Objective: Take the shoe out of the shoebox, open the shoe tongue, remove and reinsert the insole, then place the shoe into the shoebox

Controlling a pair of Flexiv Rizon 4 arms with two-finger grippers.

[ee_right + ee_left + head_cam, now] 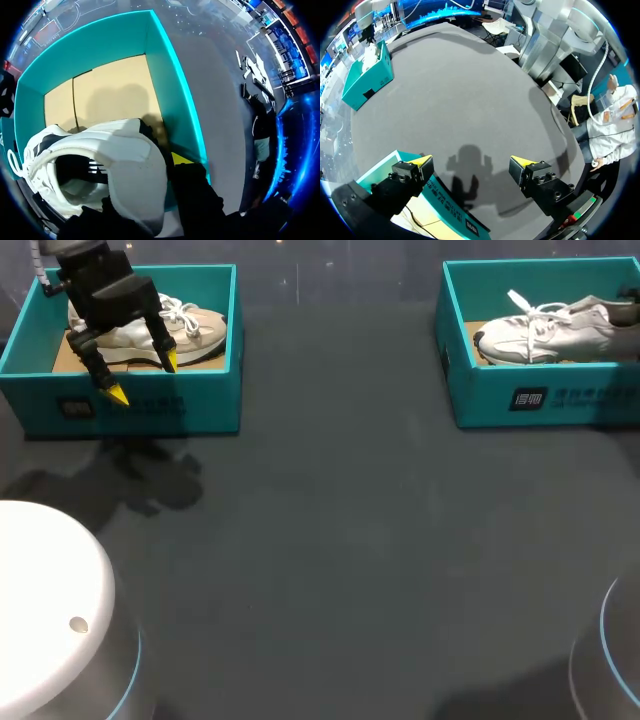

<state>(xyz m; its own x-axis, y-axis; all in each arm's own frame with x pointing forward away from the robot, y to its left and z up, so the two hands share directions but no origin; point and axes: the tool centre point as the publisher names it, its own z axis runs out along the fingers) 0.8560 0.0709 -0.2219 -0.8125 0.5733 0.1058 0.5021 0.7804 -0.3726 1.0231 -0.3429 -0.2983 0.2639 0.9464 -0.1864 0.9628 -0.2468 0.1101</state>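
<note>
Teal cardboard makes both boxes on the dark grey table. The open teal cardboard shoebox at the far left holds a beige and white lace-up sneaker. The left gripper hangs over the near wall of this box, its fingers spread wide with nothing between them.

The teal cardboard shoebox at the far right holds a white lace-up sneaker, toe pointing left. The right gripper is down at its heel. One yellow fingertip sits between the heel and the box wall, but the other finger is hidden, so I cannot tell if it already pinches.

I think the shoe is light, with a soft upper that gives under pressure and a stiffer sole. The padded heel rim looks the best place to take hold. The loose laces may catch, and the light box may rise together with the shoe.
</note>
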